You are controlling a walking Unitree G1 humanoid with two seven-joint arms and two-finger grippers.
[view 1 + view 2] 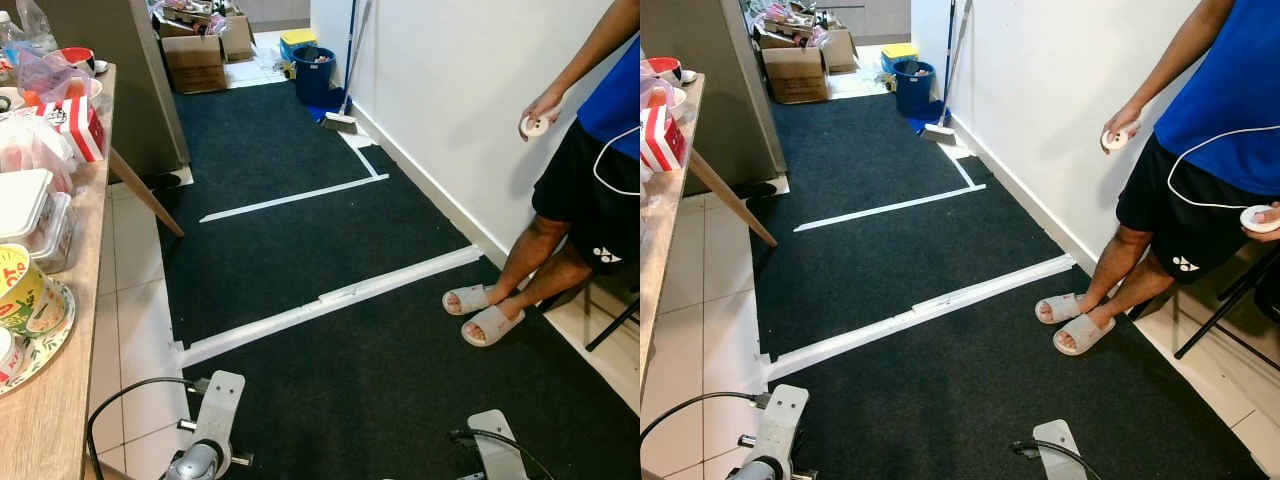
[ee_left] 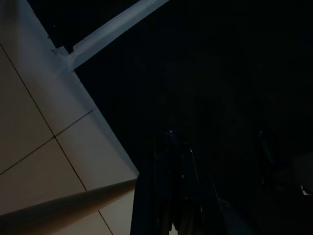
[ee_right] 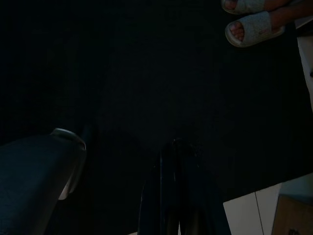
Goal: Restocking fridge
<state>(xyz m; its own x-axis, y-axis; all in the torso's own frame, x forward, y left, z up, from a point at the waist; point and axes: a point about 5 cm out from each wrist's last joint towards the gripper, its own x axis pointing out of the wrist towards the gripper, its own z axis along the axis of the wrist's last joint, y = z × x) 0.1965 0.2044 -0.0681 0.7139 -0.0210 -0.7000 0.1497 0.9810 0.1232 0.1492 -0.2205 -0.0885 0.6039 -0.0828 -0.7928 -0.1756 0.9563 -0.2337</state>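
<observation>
A: On the left, what's on the wooden table?
B: Food containers, a red-and-white box and a printed cup on a plate; the table runs out of frame. The grey fridge stands at its far end, only its lower side showing.
A: And the arms?
B: Both hang low over the dark carpet with its white tape lines. The left gripper is black on black in its wrist view; I cannot tell how its fingers stand. The right gripper looks pressed together, holding nothing.
A: Anyone there?
B: A person by the wall, head cut off, a white controller in each hand.
</observation>
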